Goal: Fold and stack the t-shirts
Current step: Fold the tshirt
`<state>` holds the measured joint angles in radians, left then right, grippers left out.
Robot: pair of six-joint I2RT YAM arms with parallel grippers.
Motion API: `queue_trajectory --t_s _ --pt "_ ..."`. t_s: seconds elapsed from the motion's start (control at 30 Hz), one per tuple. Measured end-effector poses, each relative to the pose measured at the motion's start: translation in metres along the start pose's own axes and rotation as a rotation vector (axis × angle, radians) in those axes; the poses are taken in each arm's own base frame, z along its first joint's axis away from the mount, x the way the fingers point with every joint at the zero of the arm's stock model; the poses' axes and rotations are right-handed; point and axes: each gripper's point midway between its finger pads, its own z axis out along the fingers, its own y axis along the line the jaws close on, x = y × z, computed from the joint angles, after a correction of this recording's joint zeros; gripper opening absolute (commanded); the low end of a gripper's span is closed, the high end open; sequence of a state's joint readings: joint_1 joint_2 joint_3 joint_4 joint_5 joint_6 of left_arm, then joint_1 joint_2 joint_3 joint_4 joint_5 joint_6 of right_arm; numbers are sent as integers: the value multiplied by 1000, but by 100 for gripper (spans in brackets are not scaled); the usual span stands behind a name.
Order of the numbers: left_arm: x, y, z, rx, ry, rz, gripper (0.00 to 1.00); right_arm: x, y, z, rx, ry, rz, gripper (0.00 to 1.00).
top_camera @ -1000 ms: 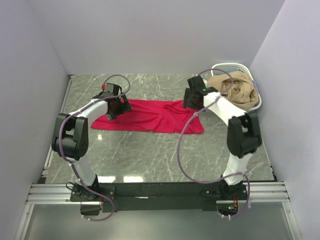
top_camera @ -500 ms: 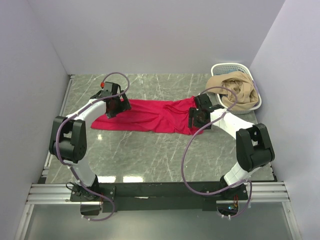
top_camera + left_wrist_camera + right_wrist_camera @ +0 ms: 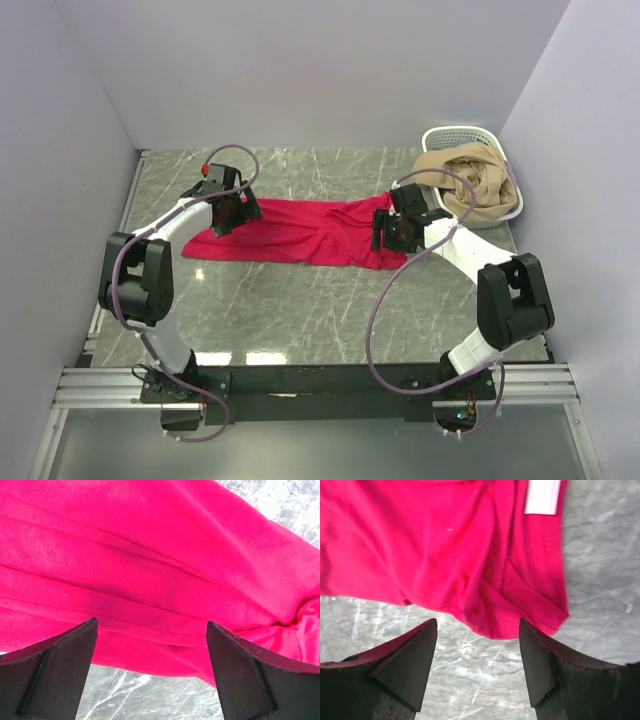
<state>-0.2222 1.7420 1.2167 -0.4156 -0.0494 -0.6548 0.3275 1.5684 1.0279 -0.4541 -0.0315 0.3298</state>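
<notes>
A crimson-red t-shirt [image 3: 300, 230] lies spread and wrinkled on the marble table. My left gripper [image 3: 228, 212] hangs open just over its left end; in the left wrist view the red cloth [image 3: 150, 580] fills the frame above the open fingers [image 3: 60, 670]. My right gripper [image 3: 392, 232] hangs open over the shirt's right end. In the right wrist view the shirt's rumpled edge [image 3: 485, 605] and its white neck label [image 3: 542, 497] lie just ahead of the open fingers [image 3: 405, 665]. Neither gripper holds anything.
A white lattice basket [image 3: 460, 135] stands at the back right, with tan shirts [image 3: 470, 180] heaped in it and spilling over its rim. White walls close in the table on three sides. A black rail runs along the near edge [image 3: 320, 380].
My right gripper has swung from the back right, near the basket, down and forward to the shirt's right end. The left gripper has barely moved. The shirt lies as before.
</notes>
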Motion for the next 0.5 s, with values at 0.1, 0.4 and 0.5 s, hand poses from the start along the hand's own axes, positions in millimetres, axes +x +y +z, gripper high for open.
queue_trajectory --t_s 0.1,0.4,0.5 --pt "0 0 0 0 0 0 95 2 5 2 -30 10 -7 68" --pt "0 0 0 1 0 1 95 15 11 21 -69 77 -10 38" --pt "0 0 0 0 0 1 95 16 11 22 -70 82 -13 18"
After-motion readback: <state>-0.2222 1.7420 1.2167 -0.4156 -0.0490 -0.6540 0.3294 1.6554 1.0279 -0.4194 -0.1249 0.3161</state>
